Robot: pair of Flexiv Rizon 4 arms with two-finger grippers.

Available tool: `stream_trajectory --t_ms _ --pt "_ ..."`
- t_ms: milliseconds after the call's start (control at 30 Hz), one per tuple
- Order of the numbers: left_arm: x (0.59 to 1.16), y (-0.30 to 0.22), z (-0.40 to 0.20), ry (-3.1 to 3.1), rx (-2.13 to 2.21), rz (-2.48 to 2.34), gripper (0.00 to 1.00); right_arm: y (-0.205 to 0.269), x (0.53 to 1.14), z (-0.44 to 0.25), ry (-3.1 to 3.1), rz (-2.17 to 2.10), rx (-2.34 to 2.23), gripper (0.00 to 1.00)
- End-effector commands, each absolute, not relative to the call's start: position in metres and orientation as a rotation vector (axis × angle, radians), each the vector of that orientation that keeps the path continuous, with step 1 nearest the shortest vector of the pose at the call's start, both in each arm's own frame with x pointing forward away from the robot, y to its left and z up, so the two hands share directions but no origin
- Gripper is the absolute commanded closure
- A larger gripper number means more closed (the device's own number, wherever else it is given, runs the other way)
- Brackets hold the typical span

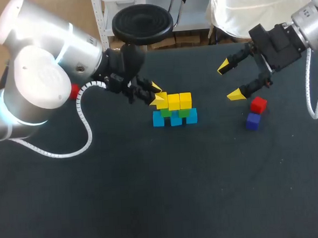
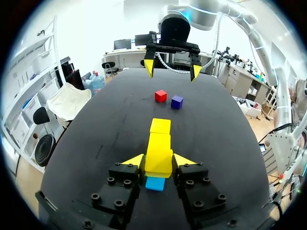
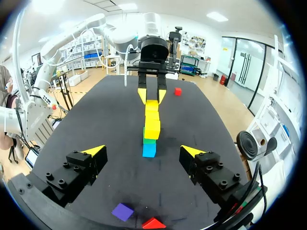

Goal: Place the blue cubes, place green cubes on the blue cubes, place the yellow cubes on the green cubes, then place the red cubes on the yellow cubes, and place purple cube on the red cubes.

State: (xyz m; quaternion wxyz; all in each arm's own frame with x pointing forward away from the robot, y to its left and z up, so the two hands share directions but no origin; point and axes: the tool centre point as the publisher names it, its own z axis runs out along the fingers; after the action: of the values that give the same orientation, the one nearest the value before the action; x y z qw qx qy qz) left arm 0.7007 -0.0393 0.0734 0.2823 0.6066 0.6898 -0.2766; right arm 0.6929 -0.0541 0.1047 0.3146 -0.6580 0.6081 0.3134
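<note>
While the left gripper (image 1: 155,96) is clamped on the nearest yellow cube (image 2: 158,159), a fingertip against each side face, that cube sits on top of the row with a blue cube (image 2: 154,183) showing directly under it. From this gripper the row runs straight ahead. Its long axis points toward the right gripper (image 1: 230,80), which hangs well beyond the far end with its fingers spread wide and nothing between them. Between the yellow layer and the blue one, green cubes (image 1: 184,113) show, so the yellow layer looks as good as laid and I judge that red comes next. That move turns on where red lies. One red cube (image 1: 258,104) rests on the table (image 1: 153,195) close beside one of the right gripper's fingertips, on the side away from the row, with the purple cube (image 1: 252,121) just beside it. A second red cube (image 1: 73,92) lies behind the left arm, on the far side of it from the row. The right arm is plainly nearer the first. It would need to turn away from the row, drop onto that cube, then carry it back along the row's axis. The left gripper would have to let go and back off first.
</note>
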Motion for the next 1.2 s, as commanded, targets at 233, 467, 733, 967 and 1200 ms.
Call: stream_trajectory --t_ms 233,467,733,967,1200 --pt "0.7009 -0.0385 0.0692 1.850 1.621 -0.742 1.00 -0.0540 0.6932 0.1043 1.601 0.827 -1.734 0.00" --pt "0.7021 -0.0375 0.0680 1.853 1.622 -0.737 1.00 -0.0540 0.6932 0.1043 1.601 0.827 -1.734 0.00" --pt "0.7027 -0.0376 0.0684 1.853 1.627 -0.731 1.00 -0.0540 0.6932 0.1043 1.601 0.827 -1.734 0.00" --pt "0.7030 -0.0396 0.0683 1.850 1.633 -0.728 1.00 -0.0540 0.6932 0.1043 1.601 0.827 -1.734 0.00" --pt "0.7036 -0.0401 0.0668 1.854 1.636 -0.726 1.00 -0.0540 0.6932 0.1043 1.601 0.827 -1.734 0.00"
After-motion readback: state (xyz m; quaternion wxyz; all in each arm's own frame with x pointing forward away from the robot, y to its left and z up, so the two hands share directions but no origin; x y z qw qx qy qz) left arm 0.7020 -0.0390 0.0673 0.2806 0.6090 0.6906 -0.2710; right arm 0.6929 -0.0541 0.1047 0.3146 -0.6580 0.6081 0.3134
